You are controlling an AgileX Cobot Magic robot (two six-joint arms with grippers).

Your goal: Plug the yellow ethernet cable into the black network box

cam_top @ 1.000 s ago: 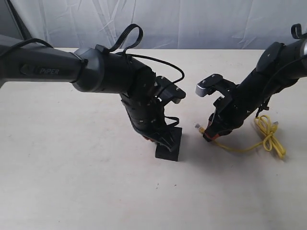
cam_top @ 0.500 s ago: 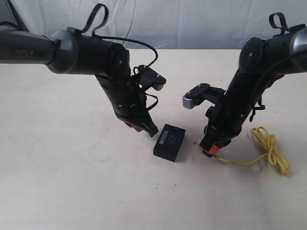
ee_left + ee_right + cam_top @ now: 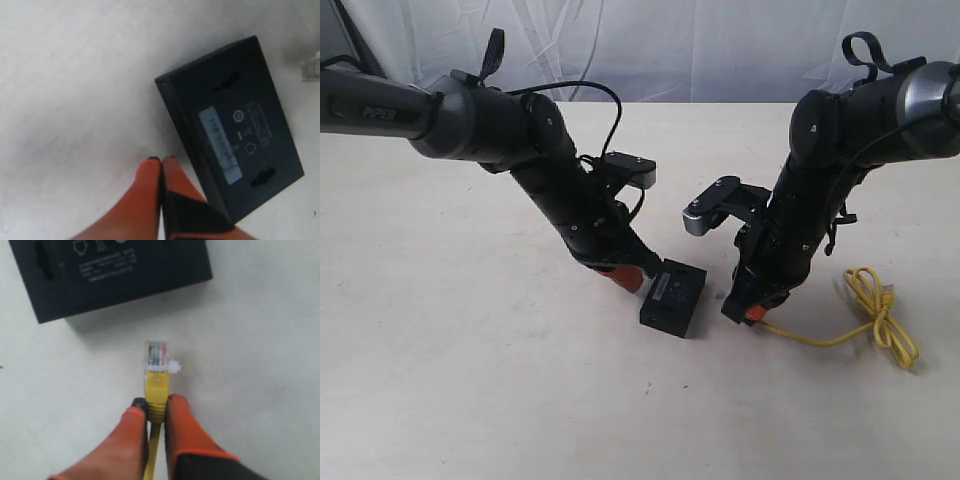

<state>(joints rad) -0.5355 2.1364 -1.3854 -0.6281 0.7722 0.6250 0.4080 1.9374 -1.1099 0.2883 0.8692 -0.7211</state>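
Note:
The black network box (image 3: 673,297) lies flat on the table, label side up; it also shows in the left wrist view (image 3: 232,122) and the right wrist view (image 3: 110,272). My left gripper (image 3: 628,278) (image 3: 161,161) is shut with nothing between its orange fingers, its tips right beside the box's left edge. My right gripper (image 3: 748,310) (image 3: 156,402) is shut on the yellow ethernet cable (image 3: 868,318) just behind its clear plug (image 3: 156,356). The plug points at the box's side, a short gap away. The rest of the cable trails right into a knotted loop.
A beige table (image 3: 470,380) carries everything, with a white cloth backdrop (image 3: 700,45) behind it. Both black arms lean in over the middle, the left arm (image 3: 500,130) and the right arm (image 3: 840,150).
The left gripper is almost where it was, beside the box. The right gripper has carried the plug toward the camera, closer to the box.

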